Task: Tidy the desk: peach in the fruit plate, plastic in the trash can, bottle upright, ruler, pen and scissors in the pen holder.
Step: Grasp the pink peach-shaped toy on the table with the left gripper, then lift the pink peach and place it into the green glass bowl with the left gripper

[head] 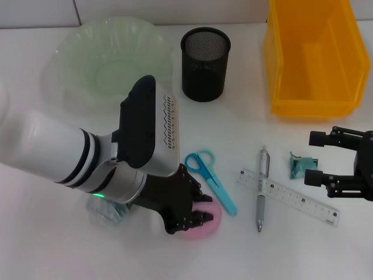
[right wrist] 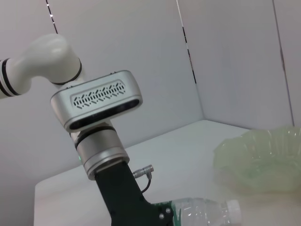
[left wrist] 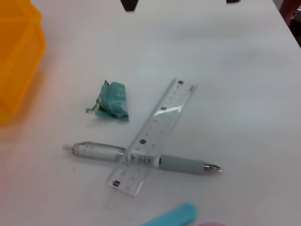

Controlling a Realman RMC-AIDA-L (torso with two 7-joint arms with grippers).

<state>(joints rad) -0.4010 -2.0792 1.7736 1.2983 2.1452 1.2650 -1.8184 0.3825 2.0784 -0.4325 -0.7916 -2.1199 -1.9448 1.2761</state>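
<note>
The pink peach (head: 208, 226) lies on the table near the front, and my left gripper (head: 195, 210) is down on it with black fingers (head: 200, 198) pressed on either side. Under that arm lies the clear bottle (head: 106, 212) on its side, also seen as the bottle (right wrist: 207, 212). Blue scissors (head: 211, 178), a pen (head: 262, 189) and a clear ruler (head: 288, 195) lie mid-table, the ruler (left wrist: 153, 136) crossing the pen (left wrist: 141, 157). A crumpled green plastic (head: 303, 166) sits just off my open right gripper (head: 316, 158). The black mesh pen holder (head: 205, 55) stands at the back.
The pale green fruit plate (head: 76, 58) sits at the back left. A yellow bin (head: 280, 87) stands at the back right. The scissors lie close beside the peach and the left fingers.
</note>
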